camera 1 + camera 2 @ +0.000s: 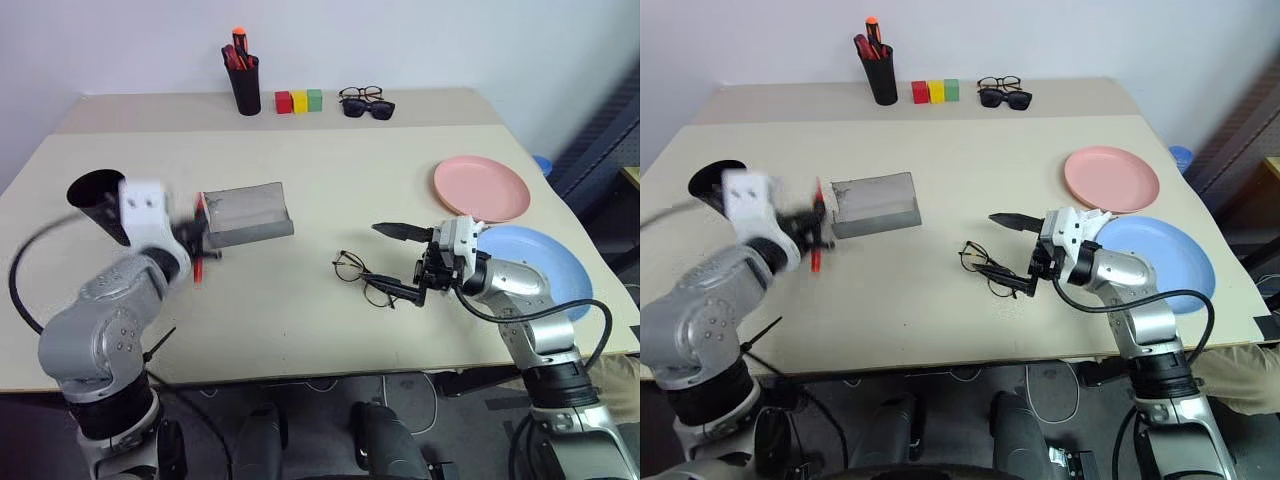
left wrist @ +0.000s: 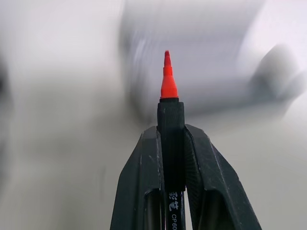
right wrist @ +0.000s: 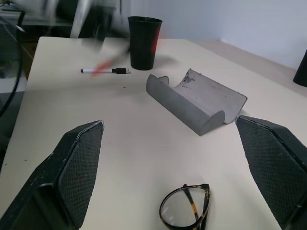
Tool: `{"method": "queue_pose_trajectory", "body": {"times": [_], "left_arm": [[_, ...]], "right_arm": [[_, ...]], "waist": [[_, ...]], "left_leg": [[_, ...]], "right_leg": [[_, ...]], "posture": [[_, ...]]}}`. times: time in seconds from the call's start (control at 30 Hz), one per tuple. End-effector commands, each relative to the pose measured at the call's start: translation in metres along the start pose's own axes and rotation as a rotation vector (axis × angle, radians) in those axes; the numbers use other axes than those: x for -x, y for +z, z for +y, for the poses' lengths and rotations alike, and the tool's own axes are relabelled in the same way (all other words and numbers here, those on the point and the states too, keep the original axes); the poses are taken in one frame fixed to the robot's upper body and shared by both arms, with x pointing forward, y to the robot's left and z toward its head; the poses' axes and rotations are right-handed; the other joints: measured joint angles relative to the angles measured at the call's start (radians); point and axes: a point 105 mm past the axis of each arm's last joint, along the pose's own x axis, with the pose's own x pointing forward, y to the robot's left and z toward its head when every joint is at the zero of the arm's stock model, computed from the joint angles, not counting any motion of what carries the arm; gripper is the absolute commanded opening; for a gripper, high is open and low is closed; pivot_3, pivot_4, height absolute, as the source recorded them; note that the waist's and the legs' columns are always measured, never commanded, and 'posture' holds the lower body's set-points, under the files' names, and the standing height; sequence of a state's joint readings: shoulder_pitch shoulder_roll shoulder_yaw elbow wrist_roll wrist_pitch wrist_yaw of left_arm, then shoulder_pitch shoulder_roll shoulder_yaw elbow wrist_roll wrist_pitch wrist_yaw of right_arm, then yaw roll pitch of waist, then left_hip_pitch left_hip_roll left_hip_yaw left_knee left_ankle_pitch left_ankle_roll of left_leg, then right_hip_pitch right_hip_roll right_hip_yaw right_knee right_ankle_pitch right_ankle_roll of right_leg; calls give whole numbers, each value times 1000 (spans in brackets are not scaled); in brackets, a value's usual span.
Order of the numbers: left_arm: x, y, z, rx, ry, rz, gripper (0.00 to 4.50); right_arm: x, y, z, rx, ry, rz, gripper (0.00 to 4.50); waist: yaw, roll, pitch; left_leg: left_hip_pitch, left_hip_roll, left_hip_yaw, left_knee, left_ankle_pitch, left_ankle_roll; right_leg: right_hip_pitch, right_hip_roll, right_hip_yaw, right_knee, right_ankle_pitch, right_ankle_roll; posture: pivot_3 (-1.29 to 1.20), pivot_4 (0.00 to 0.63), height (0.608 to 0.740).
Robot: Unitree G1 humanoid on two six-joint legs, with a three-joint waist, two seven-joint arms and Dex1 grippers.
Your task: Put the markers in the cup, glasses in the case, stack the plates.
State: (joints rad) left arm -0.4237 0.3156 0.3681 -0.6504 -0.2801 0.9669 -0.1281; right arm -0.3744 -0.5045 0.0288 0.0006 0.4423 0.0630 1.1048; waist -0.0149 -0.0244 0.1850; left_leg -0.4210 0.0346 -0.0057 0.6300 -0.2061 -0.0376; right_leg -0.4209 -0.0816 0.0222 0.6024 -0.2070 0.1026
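Note:
My left gripper (image 2: 171, 135) is shut on the red marker (image 2: 168, 86), held off the table beside the left end of the grey case (image 1: 243, 215). The wide black cup (image 1: 98, 200) stands just left of that hand. A white marker (image 3: 105, 71) with a black cap lies on the table near the cup. My right gripper (image 1: 402, 262) is open and points left, its fingers well above the wire-rimmed glasses (image 1: 362, 275), which lie on the table. The pink plate (image 1: 481, 188) and the blue plate (image 1: 545, 265) lie side by side at the right.
At the table's far edge stand a slim black pen holder (image 1: 244, 75) with red pens, three coloured blocks (image 1: 299, 101), and sunglasses with another pair of spectacles (image 1: 365, 102). My right forearm lies over the blue plate's near left rim.

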Motion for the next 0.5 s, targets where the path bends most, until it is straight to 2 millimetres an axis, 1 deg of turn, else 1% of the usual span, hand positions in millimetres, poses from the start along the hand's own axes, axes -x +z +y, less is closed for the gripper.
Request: {"method": "queue_pose_trajectory", "body": {"times": [0.03, 0.1, 0.13, 0.2, 0.23, 0.27, 0.33, 0.43, 0.5], "left_arm": [[-13, 25, 22, -151, 111, -130, 42], [-22, 30, 57, -91, 345, -179, 42], [-27, 31, 65, -16, 381, -208, 42], [-35, 43, 70, -30, 396, -273, 42], [-39, 44, 70, -18, 387, -278, 42], [-40, 44, 74, -39, 426, -265, 42], [-43, 46, 77, -3, 439, -265, 42], [-45, 52, 81, -10, 443, -300, 42], [-48, 52, 91, -12, 486, -297, 42]], "right_arm": [[-8, 10, -4, 49, 16, -40, 4500], [-13, 11, -7, 51, 20, -50, 4500], [-15, 10, -7, 52, 21, -53, 4500], [-17, 10, -9, 55, 22, -57, 4500], [-18, 10, -9, 57, 22, -59, 4500], [-18, 10, -10, 59, 22, -61, 4500], [-17, 9, -10, 62, 18, -64, 4500], [-15, 6, -9, 64, 11, -66, 4500], [-13, 4, -8, 63, 6, -66, 4500]], "waist": [[0, 1, -1], [5, 2, -1], [5, 2, -1], [3, 0, 0], [4, 0, 0], [5, -1, 0], [5, -1, 0], [3, -1, 0], [3, -1, 0]], "left_leg": [[0, 0, 0, 0, 0, 0], [1, 0, 0, 0, 0, 0], [1, 0, 0, 1, 0, 0], [0, 0, 0, 1, 0, 0], [0, 0, 0, 1, 0, 0], [-2, 0, 0, 1, 0, 0], [-5, -1, 0, 1, 0, 0], [-5, -1, 0, 1, 0, 0], [-4, -1, 0, 1, 0, 0]], "right_leg": [[0, 0, 0, 0, 0, 0], [1, 0, 0, 0, 0, 0], [1, 0, 0, 0, 0, 0], [2, 0, 0, -1, 0, 2], [2, 0, 0, -1, 1, 2], [1, 0, 0, -2, 1, 3], [0, 0, 0, -4, 3, 8], [0, 0, 0, -4, 4, 9], [0, 0, 0, -3, 4, 9]], "posture": [[0, 150, 740], [0, 150, 740], [0, 150, 740], [0, 150, 740], [0, 150, 740], [0, 150, 740], [0, 150, 740], [0, 150, 740], [0, 150, 740]]}}
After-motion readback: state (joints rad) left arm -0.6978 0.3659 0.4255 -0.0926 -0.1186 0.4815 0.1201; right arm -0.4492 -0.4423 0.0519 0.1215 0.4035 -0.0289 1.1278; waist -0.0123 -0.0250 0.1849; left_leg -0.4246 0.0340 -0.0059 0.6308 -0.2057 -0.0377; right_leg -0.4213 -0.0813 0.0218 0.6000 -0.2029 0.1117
